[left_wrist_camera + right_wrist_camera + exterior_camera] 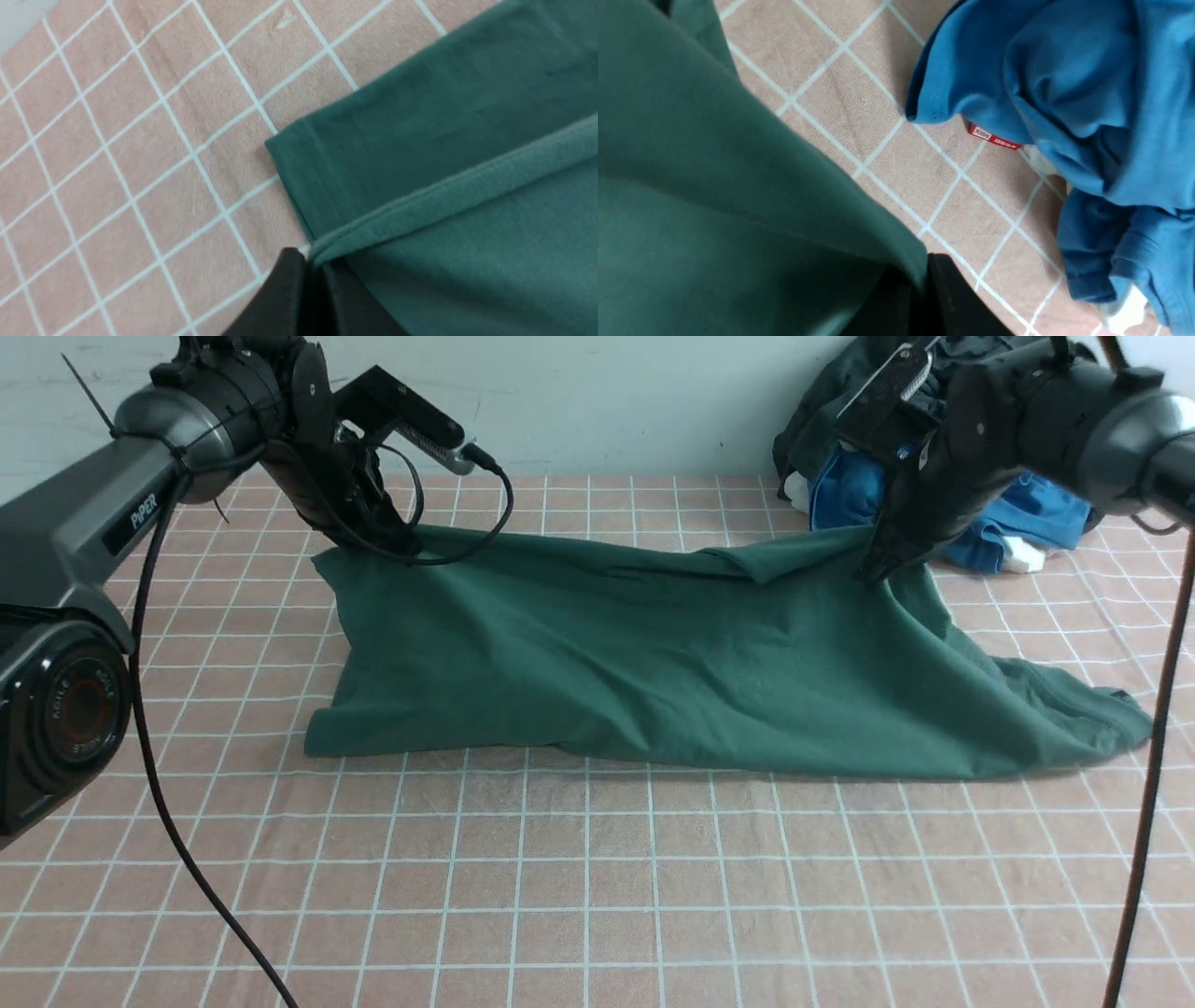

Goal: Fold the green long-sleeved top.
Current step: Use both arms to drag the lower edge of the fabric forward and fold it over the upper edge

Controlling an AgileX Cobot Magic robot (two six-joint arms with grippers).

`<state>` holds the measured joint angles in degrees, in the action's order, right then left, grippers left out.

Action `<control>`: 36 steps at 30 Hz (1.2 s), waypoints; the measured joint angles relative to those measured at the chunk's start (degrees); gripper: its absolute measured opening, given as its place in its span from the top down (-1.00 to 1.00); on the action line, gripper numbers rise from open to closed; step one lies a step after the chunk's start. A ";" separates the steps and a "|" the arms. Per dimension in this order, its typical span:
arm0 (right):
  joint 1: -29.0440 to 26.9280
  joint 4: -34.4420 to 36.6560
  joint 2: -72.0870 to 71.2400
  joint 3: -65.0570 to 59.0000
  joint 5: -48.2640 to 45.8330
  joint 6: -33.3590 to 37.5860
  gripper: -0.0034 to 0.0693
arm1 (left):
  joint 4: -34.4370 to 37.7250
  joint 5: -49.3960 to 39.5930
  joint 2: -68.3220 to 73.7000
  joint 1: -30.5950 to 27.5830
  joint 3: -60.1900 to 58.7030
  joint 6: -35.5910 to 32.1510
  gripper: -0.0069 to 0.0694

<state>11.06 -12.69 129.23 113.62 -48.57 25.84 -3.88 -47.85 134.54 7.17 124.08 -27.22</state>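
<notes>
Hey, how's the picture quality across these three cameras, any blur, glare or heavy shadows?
Front view: even, soft light, no glare, only a thin shadow beneath the green top. Left wrist view: the hem is fairly sharp, the left pincer dark and blurred. Right wrist view: the near green cloth is soft, the blue garment and its red tag crisper.

The left arm (84,513) is a boxy mid-grey link with white "PIPER" lettering, ending in a rounded dark-grey joint. Below it sits a round black housing (65,719) with a reddish ring and faint lettering on its cap. A black cable (159,803) runs along the arm, and another loops from the black camera block (411,415) at the wrist. The right arm (1111,425) is rounded too — dark grey and black — with a thin dark cable (1153,756) beside it.
</notes>
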 joint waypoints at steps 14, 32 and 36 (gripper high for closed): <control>-0.19 -5.11 4.48 0.37 6.04 -13.68 0.23 | -1.43 4.70 2.11 -0.36 0.04 0.52 0.36; 0.41 8.95 -5.22 2.18 -6.73 -20.50 -0.33 | 9.83 -22.69 -2.09 8.63 2.24 9.25 0.28; -1.58 3.63 -2.90 2.18 -4.12 -24.86 -0.33 | 10.49 -22.69 0.37 9.38 2.24 7.51 0.61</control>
<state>9.48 -9.05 126.33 115.80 -52.68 0.98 6.61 -70.54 134.91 16.55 126.32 -19.71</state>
